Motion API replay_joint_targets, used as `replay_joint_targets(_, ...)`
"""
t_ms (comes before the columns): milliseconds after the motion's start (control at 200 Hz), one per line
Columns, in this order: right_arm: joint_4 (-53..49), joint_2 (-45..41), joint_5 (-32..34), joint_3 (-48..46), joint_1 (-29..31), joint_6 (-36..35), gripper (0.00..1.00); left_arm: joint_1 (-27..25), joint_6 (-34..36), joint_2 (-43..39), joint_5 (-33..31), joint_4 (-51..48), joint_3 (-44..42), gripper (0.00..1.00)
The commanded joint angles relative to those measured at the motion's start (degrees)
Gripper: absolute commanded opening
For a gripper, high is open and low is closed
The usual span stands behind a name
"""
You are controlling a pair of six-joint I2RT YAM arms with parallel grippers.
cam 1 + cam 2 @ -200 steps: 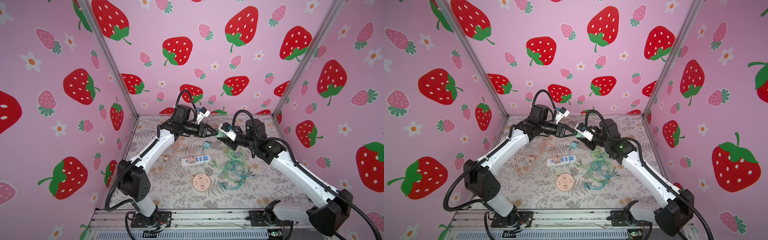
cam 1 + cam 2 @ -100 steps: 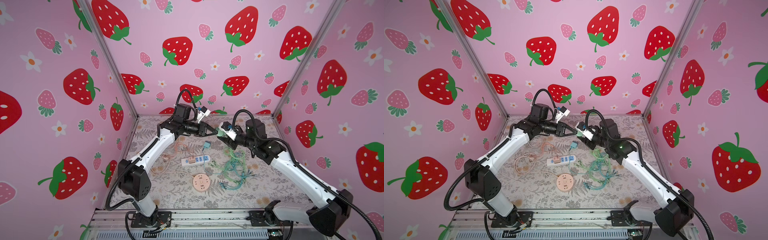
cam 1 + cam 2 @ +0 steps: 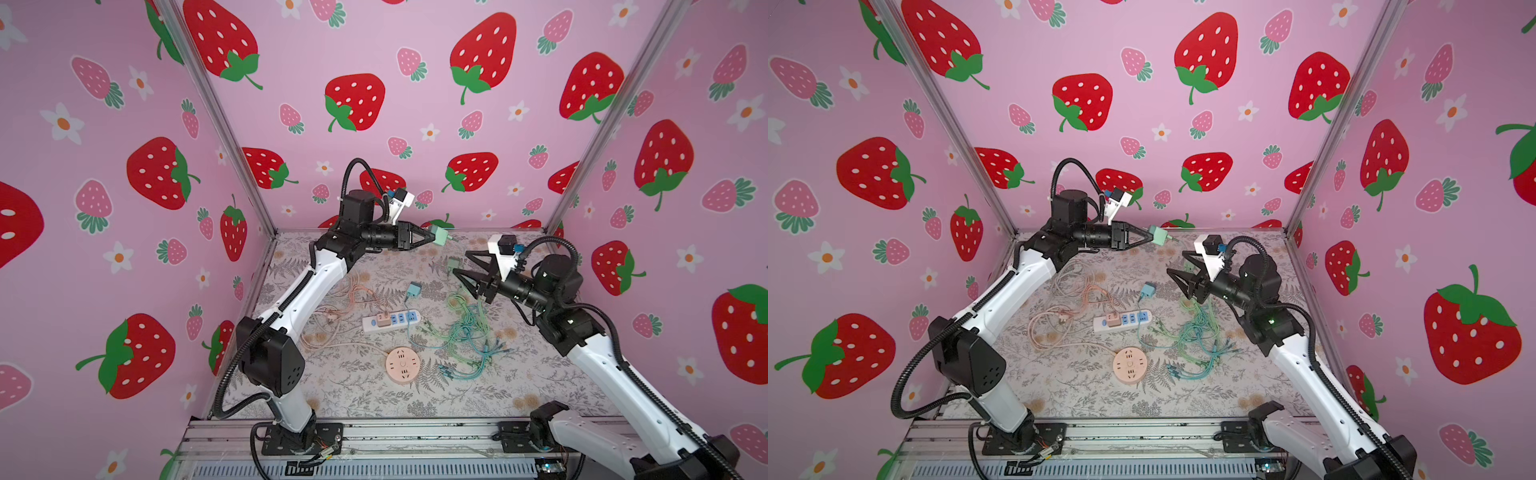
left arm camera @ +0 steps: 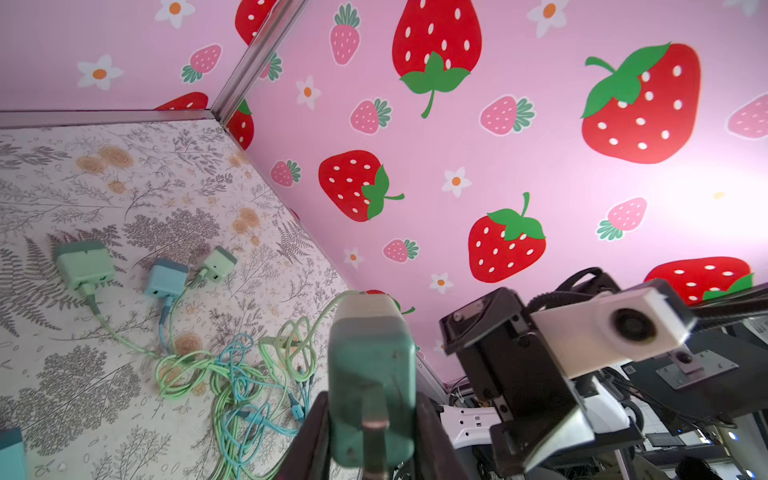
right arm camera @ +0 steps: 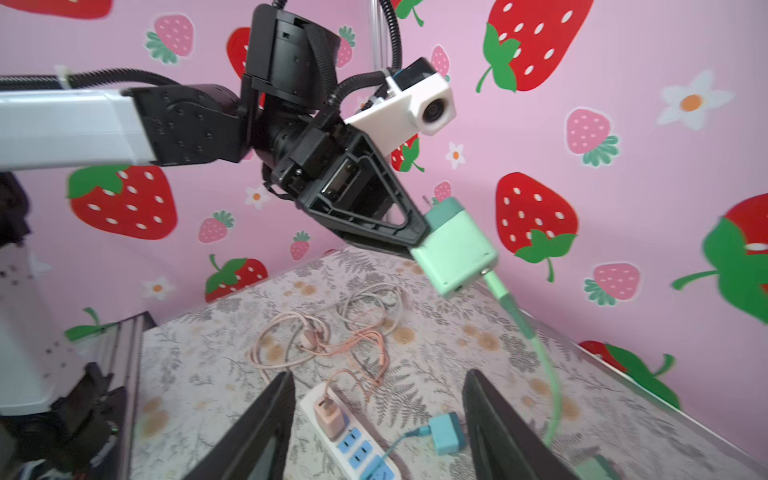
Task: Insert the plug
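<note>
Both top views show, nearest the front rail, a round pink socket [image 3: 401, 365] lying on the floral mat [image 3: 357, 399]. Just behind it is a white power strip [image 3: 390, 321] with a pink adapter [image 3: 381, 320] seated at its left end. Tangled cables [image 3: 465, 336] lie to the right, and a blue plug [image 3: 413, 289] rests beyond the strip. Farther back, the right gripper [image 3: 460, 262] hangs above the mat, jaws apart, with nothing between them. Farthest, near the back wall, the left gripper [image 3: 430, 237] is clamped on the green plug [image 3: 440, 236], held in the air well apart from the strip. In the right wrist view its green cable [image 5: 536, 345] trails downward.
</note>
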Motion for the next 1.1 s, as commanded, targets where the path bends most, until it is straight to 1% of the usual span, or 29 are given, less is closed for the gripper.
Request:
replay_joint_targets(0, 16.17, 1.30, -6.02, -4.63, -0.41, 15.25, 0.65, -0.04, -6.89, -0.35, 4.31, 12.61, 0.27, 0.00)
replay_joint_targets(135, 27.60, 4.09, -5.94, -7.26, -0.88, 23.66, 0.66, -0.62, -11.46, -1.58, 6.99, 22.58, -4.50, 0.00)
replay_joint_targets(340, 45.02, 9.61, -7.35, -8.10, -1.81, 36.05, 0.64, -3.11, -8.43, -5.27, 6.74, 26.33, -10.82, 0.00)
replay_joint_targets(500, 53.88, 13.70, -7.54, -7.54, -2.12, 43.72, 0.63, -4.23, -9.84, -7.28, 6.05, 34.14, -16.22, 0.00)
replay_joint_targets(595, 58.22, 15.58, -7.57, -7.36, -2.30, 47.27, 0.60, -4.36, -10.94, -7.94, 5.33, 37.57, -18.30, 0.00)
replay_joint_targets(670, 59.87, 16.56, -7.75, -6.97, -2.47, 49.15, 0.58, -4.56, -11.64, -8.18, 5.29, 39.77, -19.39, 0.00)
replay_joint_targets(780, 60.30, 17.44, -7.76, -6.45, -2.47, 49.93, 0.57, -4.75, -12.96, -8.34, 5.01, 43.82, -20.93, 0.00)
replay_joint_targets(950, 64.14, 17.98, -7.91, -6.40, -2.65, 52.70, 0.52, -4.78, -12.93, -8.45, 4.68, 45.34, -22.16, 0.00)
replay_joint_targets(990, 64.58, 18.09, -8.18, -6.22, -2.65, 53.17, 0.47, -4.75, -12.92, -8.42, 4.34, 45.92, -22.60, 0.00)
replay_joint_targets(1096, 64.60, 18.21, -8.55, -5.70, -2.65, 53.64, 0.38, -4.84, -12.89, -8.21, 4.10, 46.65, -23.24, 0.00)
